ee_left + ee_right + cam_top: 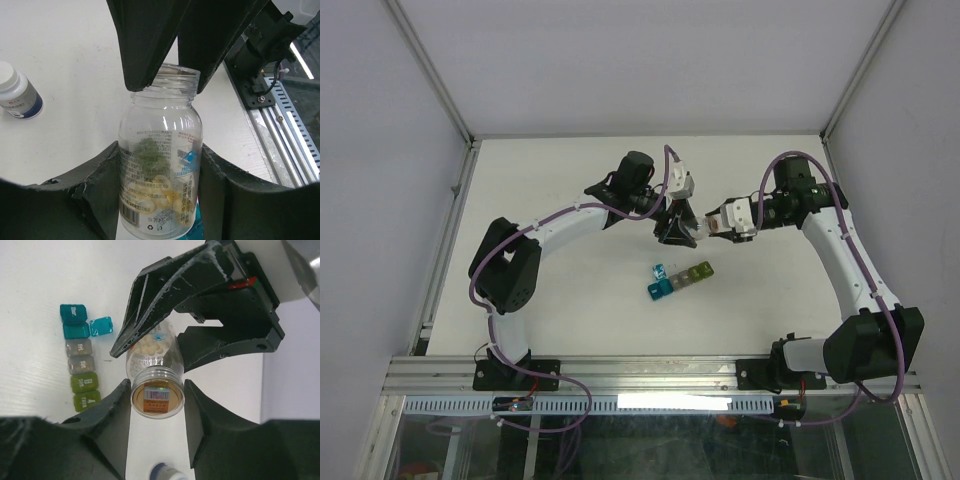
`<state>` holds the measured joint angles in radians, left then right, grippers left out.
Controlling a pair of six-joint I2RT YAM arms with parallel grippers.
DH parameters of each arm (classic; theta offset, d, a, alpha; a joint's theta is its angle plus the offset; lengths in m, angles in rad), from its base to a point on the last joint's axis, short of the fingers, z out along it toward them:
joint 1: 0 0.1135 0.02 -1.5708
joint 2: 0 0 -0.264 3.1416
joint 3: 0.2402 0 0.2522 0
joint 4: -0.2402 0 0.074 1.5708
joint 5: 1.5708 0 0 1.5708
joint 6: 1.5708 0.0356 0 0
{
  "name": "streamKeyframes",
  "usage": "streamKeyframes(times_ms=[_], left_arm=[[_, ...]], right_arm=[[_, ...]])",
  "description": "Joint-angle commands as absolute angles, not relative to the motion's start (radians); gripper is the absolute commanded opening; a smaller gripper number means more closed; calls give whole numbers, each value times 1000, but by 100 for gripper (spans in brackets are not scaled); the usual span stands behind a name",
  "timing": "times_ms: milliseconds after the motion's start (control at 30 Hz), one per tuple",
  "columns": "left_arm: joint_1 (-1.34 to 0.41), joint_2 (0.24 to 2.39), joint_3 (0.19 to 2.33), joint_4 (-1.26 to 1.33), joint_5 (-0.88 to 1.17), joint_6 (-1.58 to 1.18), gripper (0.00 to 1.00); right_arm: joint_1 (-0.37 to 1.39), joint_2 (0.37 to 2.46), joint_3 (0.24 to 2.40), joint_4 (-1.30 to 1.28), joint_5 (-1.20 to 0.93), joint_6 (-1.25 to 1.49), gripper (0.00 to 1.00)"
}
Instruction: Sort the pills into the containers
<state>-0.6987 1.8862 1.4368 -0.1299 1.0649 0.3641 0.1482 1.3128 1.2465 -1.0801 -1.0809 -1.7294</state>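
A small clear bottle [160, 150] with yellowish pills [165, 197] inside is held above the table between both grippers. My left gripper [160, 172] is shut on the bottle's body. My right gripper [157, 400] is shut on its tan cap [157, 399]. In the top view the left gripper [675, 228] and right gripper [706, 230] meet at mid-table. The containers [680, 277], a strip of teal, grey and olive cubes, lie just in front of them. They also show in the right wrist view [80, 356], where one teal lid [101, 325] is flipped open.
A small white bottle with a white cap [17, 92] stands on the table beside the grippers; its top also shows in the right wrist view [167, 474]. White walls and metal rails [450, 220] border the table.
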Motion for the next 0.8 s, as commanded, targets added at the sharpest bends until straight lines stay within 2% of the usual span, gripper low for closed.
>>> streamKeyframes(times_ms=[0, 400, 767], left_arm=[[-700, 1828, 1435, -95, 1112, 399, 0], [-700, 1828, 1434, -95, 1115, 403, 0], [-699, 1825, 1431, -95, 1095, 403, 0]], right_arm=[[144, 1307, 1273, -1125, -999, -2019, 28], [143, 1295, 1314, -1170, -952, -2033, 27], [34, 1123, 1205, -1102, -1154, -1661, 25]])
